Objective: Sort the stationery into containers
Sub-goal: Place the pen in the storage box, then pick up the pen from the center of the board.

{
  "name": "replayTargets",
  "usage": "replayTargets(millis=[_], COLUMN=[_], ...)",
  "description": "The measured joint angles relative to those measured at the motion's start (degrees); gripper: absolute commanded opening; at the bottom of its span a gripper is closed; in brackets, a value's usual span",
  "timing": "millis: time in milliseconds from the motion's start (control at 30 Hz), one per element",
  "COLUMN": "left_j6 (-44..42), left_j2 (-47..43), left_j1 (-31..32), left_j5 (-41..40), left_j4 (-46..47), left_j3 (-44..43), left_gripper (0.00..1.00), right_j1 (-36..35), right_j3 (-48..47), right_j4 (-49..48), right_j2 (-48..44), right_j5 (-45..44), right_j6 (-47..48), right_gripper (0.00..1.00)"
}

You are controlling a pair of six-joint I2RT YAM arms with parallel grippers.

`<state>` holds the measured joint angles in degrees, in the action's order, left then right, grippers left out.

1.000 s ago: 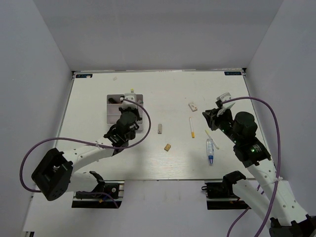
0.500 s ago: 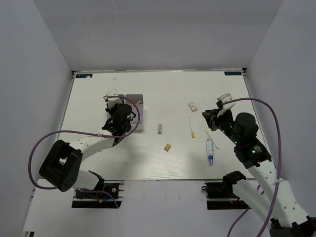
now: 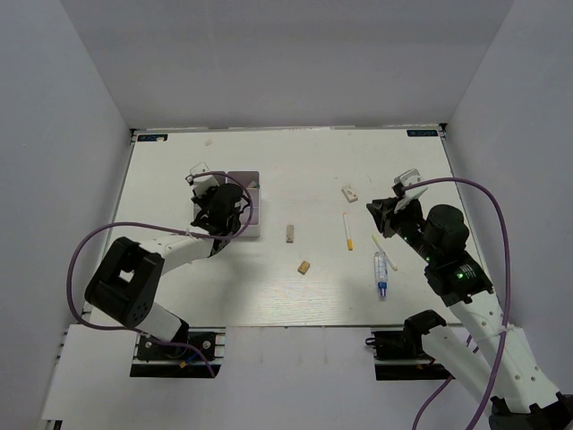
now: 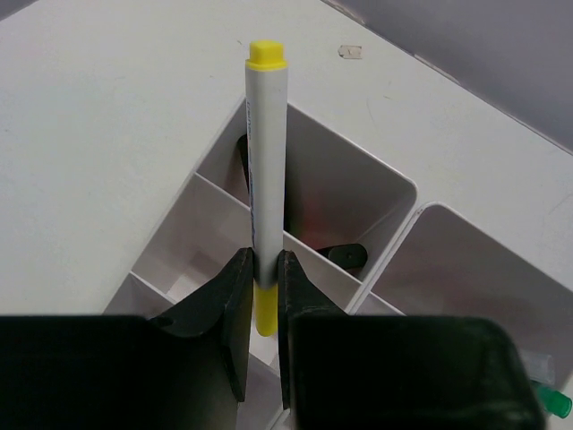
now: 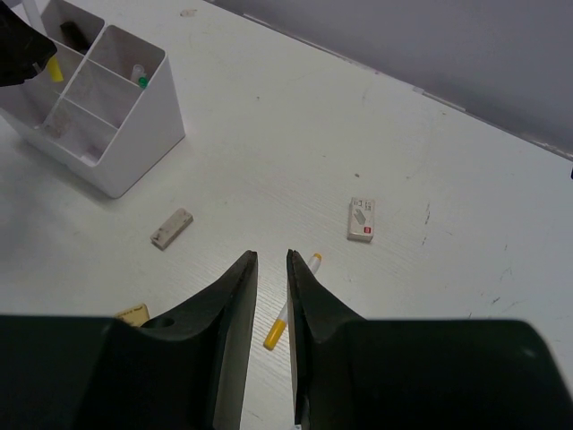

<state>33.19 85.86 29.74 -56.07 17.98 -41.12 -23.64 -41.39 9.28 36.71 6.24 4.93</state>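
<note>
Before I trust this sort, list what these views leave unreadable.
Top view: the left arm covers much of the organizer; the pen is hidden.
Left wrist: dark item half behind a divider; green-capped item cut by the frame edge.
Right wrist: eraser print too small.

An eraser [image 3: 290,234] lies between organizer box [image 3: 253,224] (far left) and pen [image 3: 348,231].

Bright, even light is falling from overhead onto the white counter [image 3: 295,152], leaving only a soft, faint grey shadow toward 6 o'clock. In the left wrist view the black left fingers [image 4: 224,309] are looking slightly soft at 6 o'clock, while the pen [image 4: 266,161] is showing crisp. The right fingers [image 5: 235,340] are reading as dark shapes with little detail, with the counter beyond them showing sharp and glare-free.
</note>
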Motion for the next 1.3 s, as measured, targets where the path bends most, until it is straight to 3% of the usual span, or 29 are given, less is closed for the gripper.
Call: replayTargets(millis=[67,133,467,767,933,1033,1167,1300], left_j6=[0.8,1.5,2.6,2.1,-1.0,-1.9,-2.6,-4.4], left_j2=[0.5,0.7,0.6,-6.2,-15.4,-19.4,-23.5,-31.4], left_j1=[0.0,0.0,0.0,0.1,0.1,0.1,0.1,0.3], left_j5=[0.0,0.0,0.0,1.8,13.6,24.3,37.6,46.2], left_j4=[0.0,-0.2,-0.2,-2.9,-9.2,-16.3,-25.1,-31.9], left_j3=[-0.1,-0.1,-0.1,-0.1,-2.7,-8.0,-13.9,-11.8], left_gripper=[0.23,0.23,0.49,0.53,0.82,0.98,1.00,1.00], right_j1=[0.0,0.0,-0.1,-0.1,-0.1,-0.1,-0.1,-0.1], right_j3=[0.0,0.0,0.0,0.0,-0.1,-2.2,-7.2,-14.9], right_j4=[0.0,0.0,0.0,0.0,0.1,1.6,4.7,8.3], right_j2=[0.0,0.0,0.0,0.5,5.1,13.2,24.7,35.3], right_j5=[0.0,0.0,0.0,0.0,0.9,1.9,3.3,3.8], right_j6=[0.0,0.0,0.0,0.2,1.3,1.6,1.7,1.7], right_gripper=[0.26,0.26,0.29,0.38,0.42,0.44,0.49,0.49])
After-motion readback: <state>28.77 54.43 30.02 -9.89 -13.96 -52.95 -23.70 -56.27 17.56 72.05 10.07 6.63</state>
